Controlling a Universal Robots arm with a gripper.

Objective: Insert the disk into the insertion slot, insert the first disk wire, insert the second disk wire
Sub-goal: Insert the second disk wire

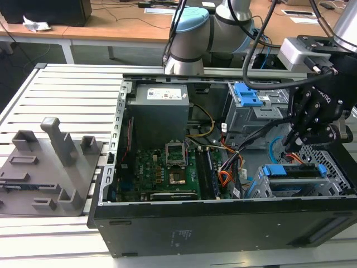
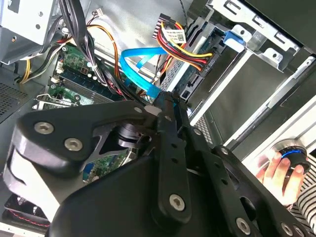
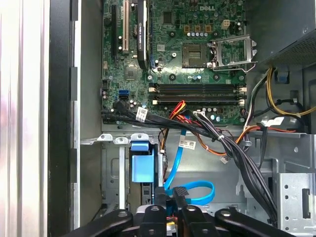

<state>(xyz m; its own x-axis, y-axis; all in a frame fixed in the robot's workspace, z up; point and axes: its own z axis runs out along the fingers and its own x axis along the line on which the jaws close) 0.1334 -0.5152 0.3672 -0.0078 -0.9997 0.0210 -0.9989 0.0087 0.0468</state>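
Note:
The disk (image 1: pixel 290 171), in its bright blue carrier, lies inside the insertion slot (image 1: pixel 330 163) of the perforated silver cage, at the exterior view's right end of the open computer case. My gripper (image 1: pixel 295 142) hangs just above the disk's rear end. In the second wrist view its black fingertips (image 2: pixel 167 106) are nearly closed where the flat blue disk wire (image 2: pixel 138 69) ends, and the gripper (image 2: pixel 165 98) is closing on that wire's plug. A plug with red, yellow and black wires (image 2: pixel 183 49) sits against the disk's rear edge. The carrier's blue tab (image 3: pixel 143 165) shows in the first wrist view.
A taller grey cage with a blue clip (image 1: pixel 245 95) stands behind the slot. Black and orange cable bundles (image 3: pixel 232 148) run between the motherboard (image 3: pixel 187 54) and the cages. A person's hand (image 2: pixel 281 170) rests on a knob outside the case. A grey fixture (image 1: pixel 50 162) lies at the exterior view's left.

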